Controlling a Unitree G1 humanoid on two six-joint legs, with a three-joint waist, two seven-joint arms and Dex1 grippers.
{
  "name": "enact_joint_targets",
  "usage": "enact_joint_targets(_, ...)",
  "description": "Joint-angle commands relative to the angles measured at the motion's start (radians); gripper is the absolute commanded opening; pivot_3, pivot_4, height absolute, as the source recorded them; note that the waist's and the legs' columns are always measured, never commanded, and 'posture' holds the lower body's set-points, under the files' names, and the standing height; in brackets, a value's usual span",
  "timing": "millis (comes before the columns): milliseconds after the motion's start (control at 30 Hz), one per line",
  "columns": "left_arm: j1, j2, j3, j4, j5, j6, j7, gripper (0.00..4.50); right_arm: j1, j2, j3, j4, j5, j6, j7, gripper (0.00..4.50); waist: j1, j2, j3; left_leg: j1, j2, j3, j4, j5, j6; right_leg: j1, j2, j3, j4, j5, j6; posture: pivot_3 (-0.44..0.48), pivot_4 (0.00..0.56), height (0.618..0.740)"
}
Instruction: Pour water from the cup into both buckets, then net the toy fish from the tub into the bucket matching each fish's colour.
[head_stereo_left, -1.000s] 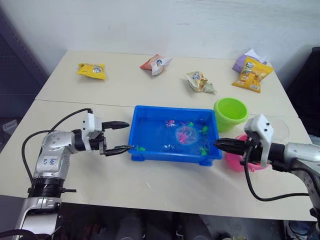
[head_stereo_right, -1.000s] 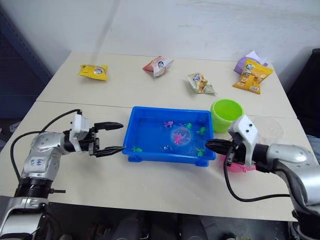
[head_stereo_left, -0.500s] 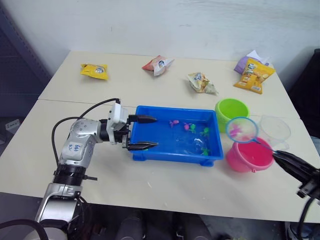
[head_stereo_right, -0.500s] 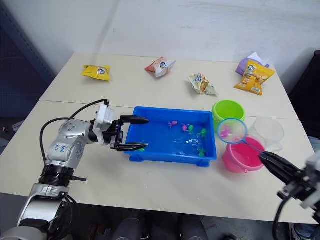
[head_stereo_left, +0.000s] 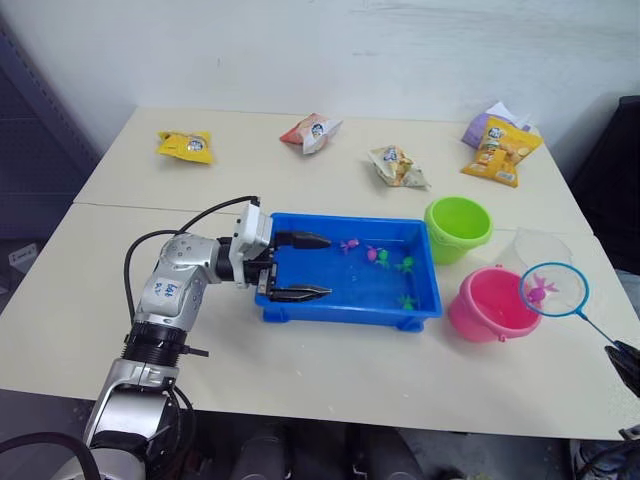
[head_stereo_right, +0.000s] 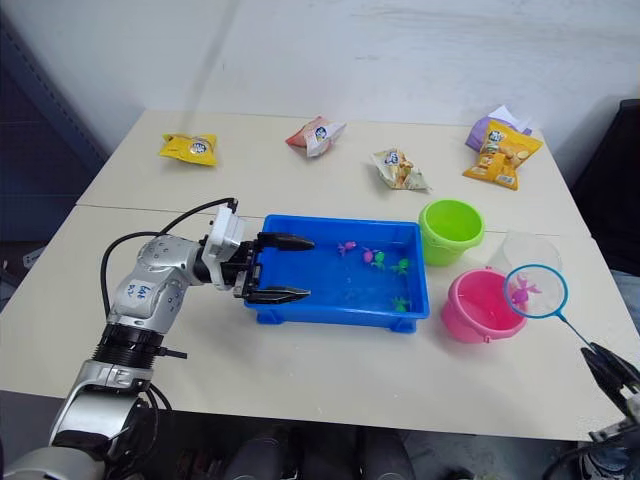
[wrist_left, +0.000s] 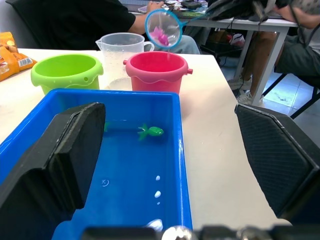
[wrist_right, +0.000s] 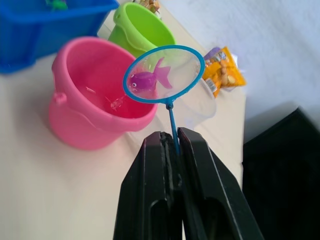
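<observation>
Your right gripper (wrist_right: 171, 145) is pinching the net (wrist_right: 164, 74) handle, carrying a pink fish (wrist_right: 148, 78) just beyond the pink bucket (wrist_right: 95, 95), ready for tipping. Your left gripper (head_stereo_left: 297, 267) is gaping wide, hovering by the blue tub (head_stereo_left: 290, 306).

Pale beige two-panel surface (head_stereo_left: 300, 390), seam running across its middle. Along far panel, well apart from one another: yellow foil snack packet (head_stereo_left: 185, 144); red-and-white snack packet (head_stereo_left: 311, 131); cream-and-green crumpled snack packet (head_stereo_left: 397, 166); orange-yellow crisp bag (head_stereo_left: 502, 150) overlapping pale purple packet (head_stereo_left: 484, 124) at far right corner. Behind: white wall (head_stereo_left: 350, 50).
</observation>
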Motion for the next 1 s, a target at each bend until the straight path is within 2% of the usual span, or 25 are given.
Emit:
enact_joint_targets(33, 0.001, 0.005, 0.011, -0.055, -0.013, 0.008, 0.011, 4.46, -0.029, -0.042, 0.025, 0.124, -0.138, -0.254, -0.098, 0.00, 0.001, 0.000, 0.000, 0.000, 0.000, 0.000, 0.000, 0.000, 0.000, 0.000, 0.000, 0.000, 0.000, 0.000, 0.000, 0.000, 0.150, 0.738)
enact_joint_targets(200, 0.030, 0.017, 0.018, -0.099, -0.016, 0.026, 0.034, 4.46, -0.086, -0.110, -0.012, 0.270, -0.469, -0.501, -0.361, 0.00, 0.002, 0.000, 0.000, 0.001, 0.000, 0.001, 0.000, 0.001, -0.002, 0.000, 0.000, 0.001, 0.001, -0.001, -0.001, 0.000, 0.150, 0.738)
enact_joint_targets(300, 0.037, 0.024, 0.030, -0.110, -0.019, 0.031, 0.046, 4.46, -0.094, -0.145, -0.067, 0.264, -0.703, -0.618, -0.537, 0.00, 0.004, 0.000, 0.000, 0.001, 0.000, 0.001, -0.001, 0.001, -0.003, 0.000, 0.000, 0.001, 0.001, -0.001, -0.002, 0.000, 0.150, 0.738)
enact_joint_targets(467, 0.051, 0.024, 0.029, -0.121, -0.019, 0.030, 0.054, 4.46, -0.099, -0.178, -0.123, 0.223, -0.941, -0.666, -0.790, 0.00, 0.002, 0.000, 0.000, 0.001, 0.000, 0.001, -0.001, 0.002, -0.004, 0.000, 0.000, 0.001, 0.002, -0.001, -0.002, 0.000, 0.150, 0.738)
enact_joint_targets(733, 0.059, 0.022, 0.029, -0.118, -0.017, 0.026, 0.055, 4.46, -0.030, -0.228, -0.050, 0.175, -1.090, -0.625, -1.025, 0.00, 0.002, 0.000, 0.000, 0.001, 0.000, 0.001, -0.001, 0.002, -0.005, 0.000, 0.001, 0.001, 0.002, -0.002, -0.003, 0.000, 0.150, 0.738)
enact_joint_targets(1000, 0.052, 0.011, 0.025, -0.091, -0.008, 0.008, 0.054, 4.46, 0.036, -0.259, 0.031, 0.114, -1.165, -0.531, -1.138, 0.00, 0.002, 0.000, 0.000, 0.002, 0.000, 0.001, -0.001, 0.002, -0.005, 0.000, 0.001, 0.001, 0.002, -0.002, -0.003, 0.000, 0.150, 0.738)
